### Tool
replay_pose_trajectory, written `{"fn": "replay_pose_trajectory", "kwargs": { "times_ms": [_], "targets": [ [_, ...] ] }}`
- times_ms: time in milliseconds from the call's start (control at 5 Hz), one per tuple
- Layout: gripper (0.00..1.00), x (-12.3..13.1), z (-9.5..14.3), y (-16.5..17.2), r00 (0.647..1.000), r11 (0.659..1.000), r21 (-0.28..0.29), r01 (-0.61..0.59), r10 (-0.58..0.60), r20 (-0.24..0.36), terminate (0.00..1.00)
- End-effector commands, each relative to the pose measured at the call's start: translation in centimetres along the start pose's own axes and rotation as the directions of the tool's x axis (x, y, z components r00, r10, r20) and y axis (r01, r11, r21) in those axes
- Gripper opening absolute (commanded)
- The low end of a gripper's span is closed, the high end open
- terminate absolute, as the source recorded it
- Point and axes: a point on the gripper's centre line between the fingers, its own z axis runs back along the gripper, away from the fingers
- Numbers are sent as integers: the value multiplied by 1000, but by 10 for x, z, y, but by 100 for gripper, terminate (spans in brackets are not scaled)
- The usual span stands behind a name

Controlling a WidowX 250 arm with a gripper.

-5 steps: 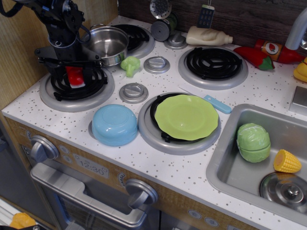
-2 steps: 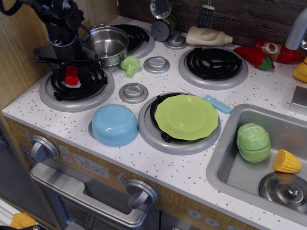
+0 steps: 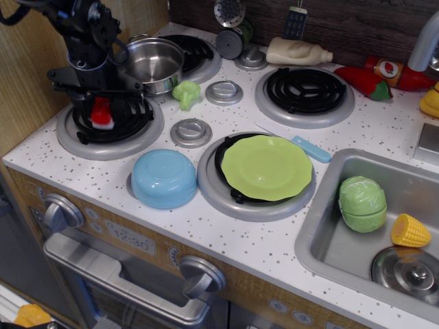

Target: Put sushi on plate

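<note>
The sushi (image 3: 101,113), a small piece with a red top and a white base, stands tilted on the front-left burner (image 3: 110,133). My black gripper (image 3: 101,108) comes down from the top left, and its fingers are half open around the sushi. The lime-green plate (image 3: 266,166) sits empty on the front-middle burner, well to the right of the gripper. The gripper's fingertips are hard to tell apart from the black burner grate.
An upturned light blue bowl (image 3: 164,178) lies between the gripper and the plate. A steel pot (image 3: 154,63) and a green broccoli (image 3: 186,92) are just behind. A blue knife (image 3: 310,148) lies by the plate. The sink (image 3: 322,205) holds a cabbage and a corn.
The fingers stood wide apart around the sushi one second ago and have since closed partway. The sushi has turned narrower and shifted slightly left.
</note>
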Motion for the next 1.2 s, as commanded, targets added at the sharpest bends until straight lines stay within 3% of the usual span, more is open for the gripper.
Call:
{"fn": "replay_pose_trajectory", "kwargs": {
  "times_ms": [0, 200, 400, 600, 800, 1000],
  "targets": [
    [0, 14, 100, -49, 993, 1000, -18, -7, 9, 114, 0],
    [0, 12, 141, -84, 991, 1000, -17, -6, 8, 133, 0],
    [0, -7, 152, -126, 995, 994, -107, -7, 18, 101, 0],
    [0, -27, 130, -154, 996, 987, -161, -20, 34, 88, 0],
    [0, -37, 96, -173, 990, 974, -225, -8, 40, 138, 0],
    [0, -37, 75, -184, 986, 961, -278, 8, 38, 161, 100]
  ]
}}
